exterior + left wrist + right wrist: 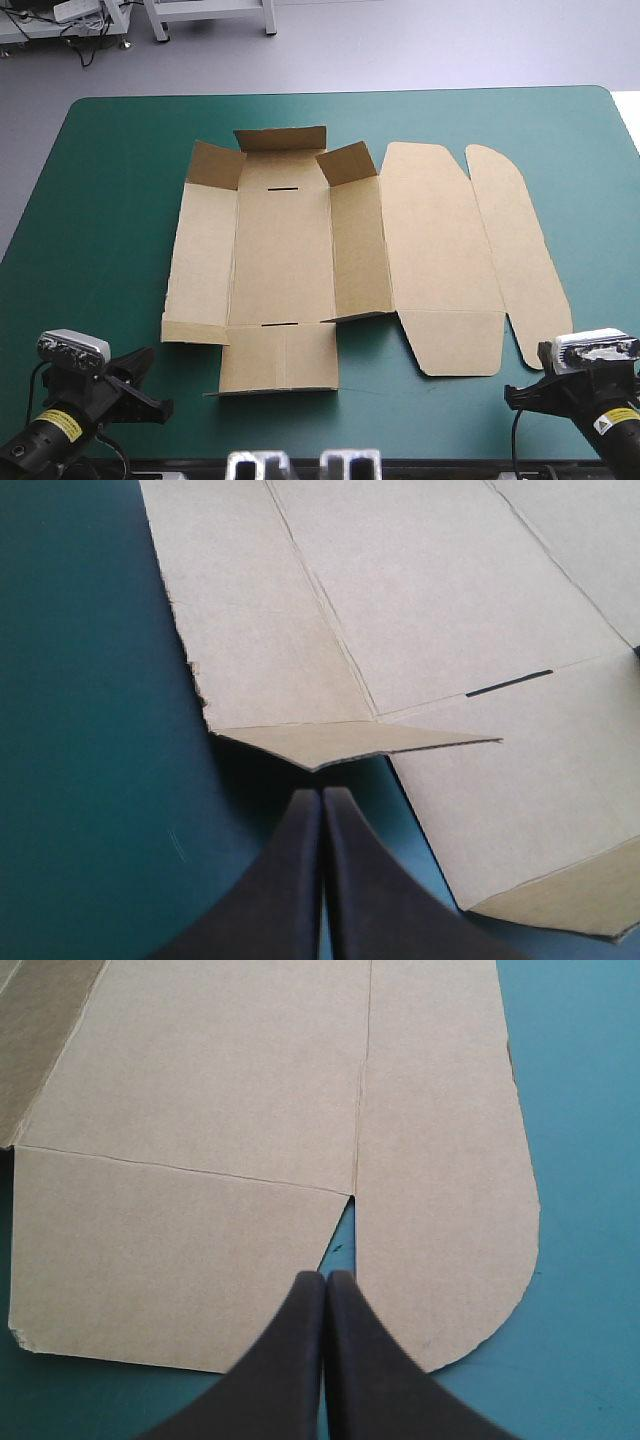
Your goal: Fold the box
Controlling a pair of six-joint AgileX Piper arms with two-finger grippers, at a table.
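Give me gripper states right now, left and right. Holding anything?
Left gripper: shut, holding nothing, tips just short of the box at its near-left corner flap.
Right gripper: shut, holding nothing, tips at the box's near-right flaps.

The box [450,600] runs out of both wrist views, only its near flaps and panels showing. In the high view the bench [100,200] loses its near corners past the sides.

The left arm [40,445] and right arm [622,440] are black, each with a yellow-marked label [62,425]. The left hand [322,792] and right hand [326,1273] have broad black fin-shaped fingers [290,880].
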